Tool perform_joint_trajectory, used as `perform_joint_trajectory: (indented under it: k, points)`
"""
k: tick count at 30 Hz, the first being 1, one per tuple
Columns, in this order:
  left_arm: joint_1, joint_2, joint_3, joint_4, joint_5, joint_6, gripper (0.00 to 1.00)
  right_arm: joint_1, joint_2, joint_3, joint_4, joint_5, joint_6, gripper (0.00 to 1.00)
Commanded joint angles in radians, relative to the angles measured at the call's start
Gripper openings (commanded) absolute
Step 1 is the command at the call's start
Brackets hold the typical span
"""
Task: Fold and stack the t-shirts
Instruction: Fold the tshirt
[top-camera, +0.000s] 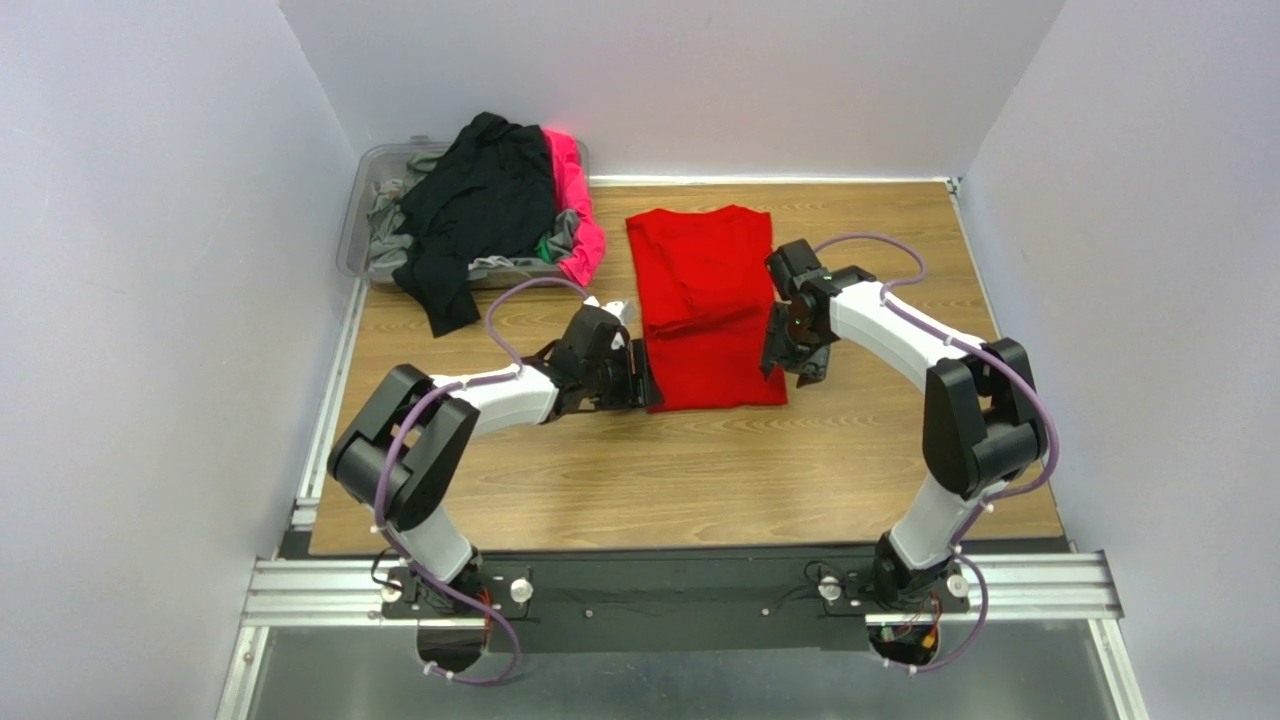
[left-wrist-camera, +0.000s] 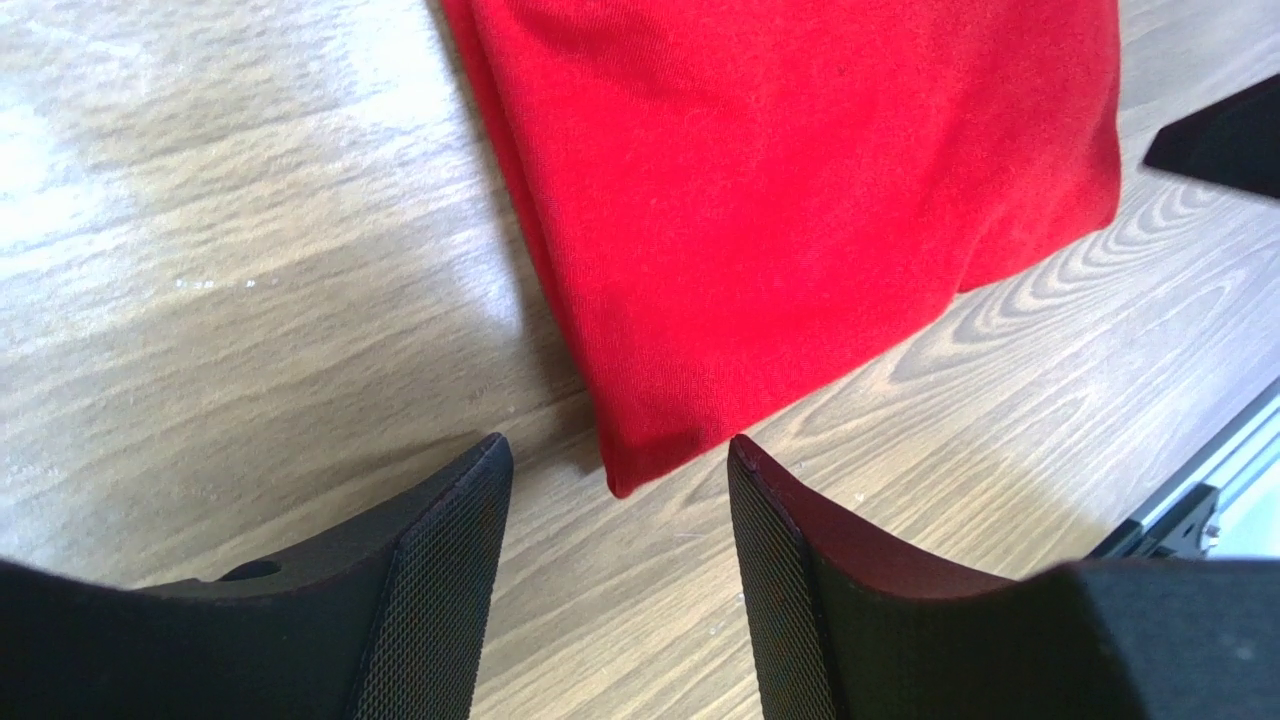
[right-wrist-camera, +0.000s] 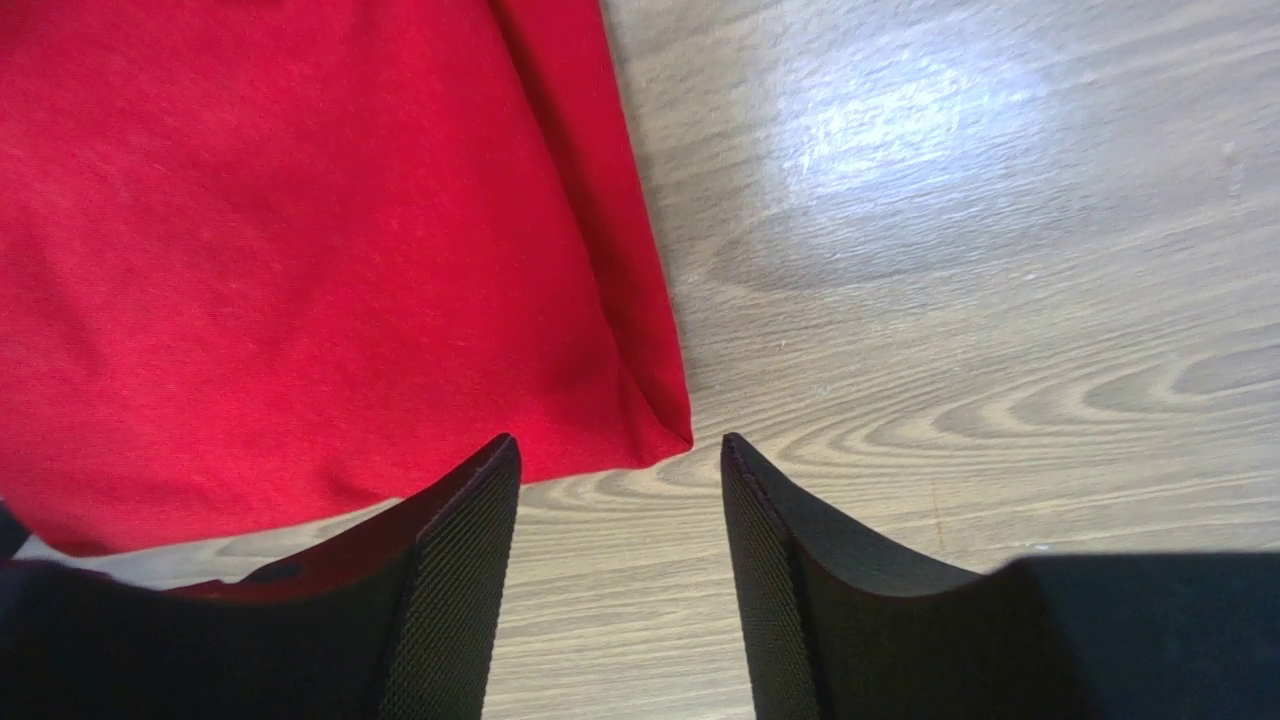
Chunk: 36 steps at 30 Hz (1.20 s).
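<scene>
Red t-shirt: lying flat in the middle of the wooden table, folded into a long strip. The collar end points to the far wall and the hem end is toward the arms.

Left gripper: down low at the near-left corner of the red t-shirt. The jaws are parted a fair bit, not at full spread, and there's nothing between them.

Left wrist view: that corner of the red t-shirt pokes right at the gap of the left gripper, just ahead of the tips. The mesh-faced fingers sit over bare wood.

Right gripper: same deal on the near-right edge of the red t-shirt, with the jaws apart about as much and holding nothing.

Right wrist view: the near-right corner of the red t-shirt ends just ahead of the right gripper, a touch toward its right finger. One of the fingers overlaps the hem edge in this view, the other is over wood.

Contact: honestly can't tell if either set of tips is actually touching cloth or just hanging above it.

Fold edges: stacked layers show along both long sides of the red t-shirt in the wrist views.

Bin: a clear tub at the far-left corner, just left of the red t-shirt.

Pile in the bin: a black t-shirt is draped on top and spills over the front onto the table. A pink t-shirt hangs on the right side, a grey t-shirt is on the left, and a sliver of green cloth peeks out.
</scene>
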Motion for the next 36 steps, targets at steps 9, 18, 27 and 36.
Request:
perform_joint_trajectory:
  k: [9, 18, 27, 36]
  points:
    - [-0.037, -0.014, -0.026, 0.054, 0.019, -0.061, 0.62, -0.002, -0.002, -0.099, 0.076, -0.014, -0.005, 0.54]
    - [-0.039, 0.012, -0.023, 0.063, 0.024, -0.064, 0.59, -0.004, 0.043, -0.121, 0.091, -0.017, -0.009, 0.45]
    - [-0.039, 0.045, 0.004, 0.022, 0.002, -0.057, 0.57, -0.010, 0.067, -0.136, 0.096, -0.029, -0.011, 0.36]
    - [-0.045, 0.077, 0.017, -0.011, -0.016, -0.043, 0.42, -0.011, 0.078, -0.136, 0.099, -0.037, -0.009, 0.22]
